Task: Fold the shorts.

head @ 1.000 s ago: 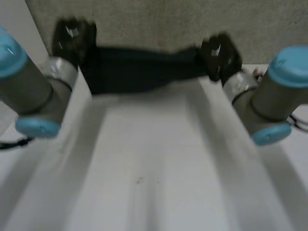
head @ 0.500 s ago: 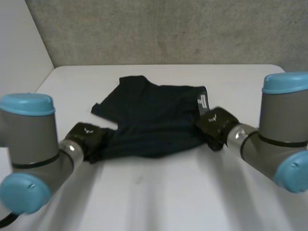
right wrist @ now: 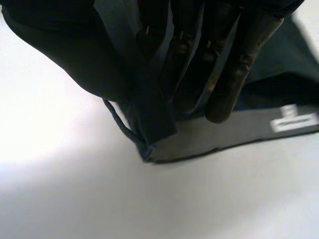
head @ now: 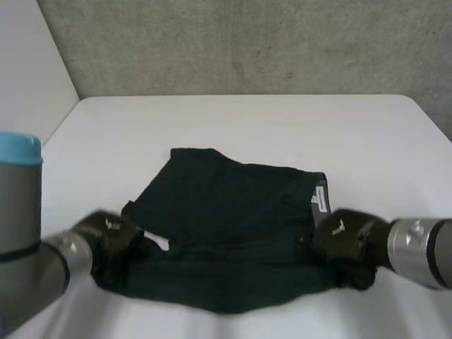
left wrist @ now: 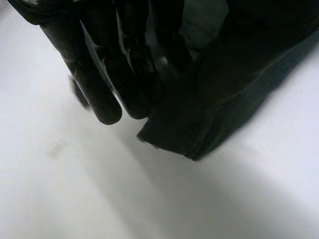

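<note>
Dark navy shorts lie on the white table, their near part doubled up in a thick fold along the front. My left hand grips the left end of that front fold; in the left wrist view its fingers pinch the bunched cloth just above the table. My right hand grips the right end by the waistband, near the white label. In the right wrist view its fingers close over the folded waistband corner, with the label beside them.
A grey wall runs behind the table's far edge. Bare table top lies beyond the shorts and to both sides. My two forearms reach in low over the table's front corners.
Both hands have brought the shorts down from being stretched in the air onto the table, then pulled them toward the front edge. The cloth now lies lower and flatter.
</note>
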Controlling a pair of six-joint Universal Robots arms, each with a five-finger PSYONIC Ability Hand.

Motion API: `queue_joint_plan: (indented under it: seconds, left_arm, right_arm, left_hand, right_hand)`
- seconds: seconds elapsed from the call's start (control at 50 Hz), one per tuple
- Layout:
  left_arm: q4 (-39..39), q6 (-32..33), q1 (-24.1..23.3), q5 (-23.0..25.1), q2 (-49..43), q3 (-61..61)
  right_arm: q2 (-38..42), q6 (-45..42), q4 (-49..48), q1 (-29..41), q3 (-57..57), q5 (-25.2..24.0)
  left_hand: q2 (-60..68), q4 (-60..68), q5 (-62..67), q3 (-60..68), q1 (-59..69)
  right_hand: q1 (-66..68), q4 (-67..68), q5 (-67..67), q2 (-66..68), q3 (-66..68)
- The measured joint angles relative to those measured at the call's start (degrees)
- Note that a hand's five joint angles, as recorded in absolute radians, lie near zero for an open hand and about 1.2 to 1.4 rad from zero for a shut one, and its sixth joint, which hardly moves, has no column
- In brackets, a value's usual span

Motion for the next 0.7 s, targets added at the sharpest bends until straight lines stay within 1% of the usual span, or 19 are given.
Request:
queue_joint_plan:
  seconds: [0.06,0.1,0.12,0.14,0.16,0.18,0.2,0.26,0.28,0.32,0.42,0.46,0.48,0.58,0.6,0.62,0.66,0.7]
  left_arm:
    - [2.21,0.21,0.12,-0.01,-1.67,3.83]
    - [5.07,0.30,0.11,-0.03,-3.76,7.88]
    - [5.07,0.30,0.11,-0.03,-3.76,7.88]
    - [7.45,0.33,-0.01,-0.05,-5.64,11.04]
    - [8.79,0.35,-0.11,-0.06,-6.79,12.78]
    - [9.46,0.36,-0.16,-0.07,-7.42,13.67]
    - [11.59,0.39,-0.35,-0.13,-9.62,16.63]
    - [13.70,0.43,-0.52,-0.23,-12.28,19.88]
    - [16.14,0.47,-0.74,-0.41,-16.63,24.70]
    - [17.37,0.56,-0.90,-0.53,-19.98,28.21]
    - [19.07,1.49,-1.56,-0.76,-30.46,38.63]
    - [19.49,2.15,-1.78,-0.89,-34.45,42.64]
    - [19.95,2.65,-1.90,-1.11,-36.88,45.10]
    - [23.44,4.92,-2.24,-2.75,-44.15,52.12]
    - [25.11,5.82,-2.33,-3.39,-45.90,53.67]
    - [25.11,5.82,-2.33,-3.39,-45.90,53.67]
    - [29.00,8.04,-2.53,-4.29,-48.33,55.42]
    - [30.62,8.97,-2.63,-4.49,-48.94,55.70]
  right_arm:
    - [1.24,3.24,-2.53,-0.25,-2.78,-0.90]
    - [2.77,6.80,-5.61,-0.23,-5.30,-1.19]
    - [2.77,6.80,-5.61,-0.23,-5.30,-1.19]
    - [3.56,8.61,-7.35,-0.19,-6.48,-1.18]
    - [4.80,11.13,-9.95,-0.11,-8.04,-1.01]
    - [5.16,11.80,-10.72,-0.08,-8.47,-0.90]
    - [6.38,13.74,-13.09,-0.01,-9.75,-0.39]
    - [7.72,15.43,-15.51,0.05,-11.07,0.53]
    - [9.93,17.16,-18.89,0.13,-12.98,2.69]
    - [11.59,17.82,-21.13,0.22,-14.34,4.56]
    - [17.20,17.48,-27.81,1.01,-18.13,10.22]
    - [19.15,16.91,-30.23,1.37,-19.21,11.53]
    - [21.22,16.17,-32.92,1.72,-20.18,12.48]
    - [26.47,13.82,-41.53,2.36,-21.78,13.32]
    - [28.31,12.96,-45.15,2.52,-22.10,13.25]
    - [28.31,12.96,-45.15,2.52,-22.10,13.25]
    - [31.29,11.70,-50.92,2.88,-22.32,12.88]
    - [32.30,11.36,-52.75,3.07,-22.36,12.69]
  left_hand:
    - [0.00,0.00,0.00,0.00,0.00]
    - [0.00,0.00,0.01,0.00,0.00]
    - [0.00,0.00,0.01,0.00,0.00]
    - [0.00,0.01,0.73,0.00,0.00]
    - [0.00,0.01,0.84,0.00,0.00]
    - [0.00,0.00,0.86,0.00,0.00]
    - [0.00,0.01,0.86,0.00,0.00]
    - [0.00,0.00,0.86,0.00,0.00]
    - [0.00,0.00,0.86,0.00,0.00]
    - [0.00,0.00,0.86,0.00,0.00]
    - [0.00,0.00,0.86,0.00,0.00]
    - [0.00,0.01,0.86,0.00,0.00]
    - [0.00,0.00,0.86,0.00,0.00]
    - [0.00,0.00,0.86,0.00,0.00]
    - [0.00,0.00,0.86,0.00,0.00]
    - [0.00,0.00,0.86,0.00,0.00]
    - [0.00,0.00,0.86,0.00,0.00]
    - [0.00,0.00,0.86,0.00,0.00]
  right_hand:
    - [0.00,0.00,0.13,0.00,0.00]
    - [0.00,0.00,0.26,0.00,0.00]
    - [0.00,0.00,0.26,0.00,0.00]
    - [0.00,0.00,0.26,0.00,0.00]
    - [0.19,0.00,0.31,0.00,0.00]
    - [0.22,0.00,0.31,0.00,0.00]
    - [0.30,0.00,0.31,0.00,0.00]
    - [0.30,0.00,0.31,0.00,0.00]
    - [0.30,0.00,0.32,0.00,0.00]
    - [0.30,0.00,0.32,0.00,0.00]
    - [0.30,0.00,0.33,0.00,0.00]
    - [0.30,0.00,0.33,0.00,0.00]
    - [0.30,0.00,0.33,0.00,0.00]
    - [0.30,0.00,0.33,0.00,0.00]
    - [0.30,0.00,0.33,0.00,0.00]
    - [0.30,0.00,0.33,0.00,0.00]
    - [0.30,0.00,0.33,0.00,0.00]
    - [0.30,0.00,0.33,0.00,0.00]
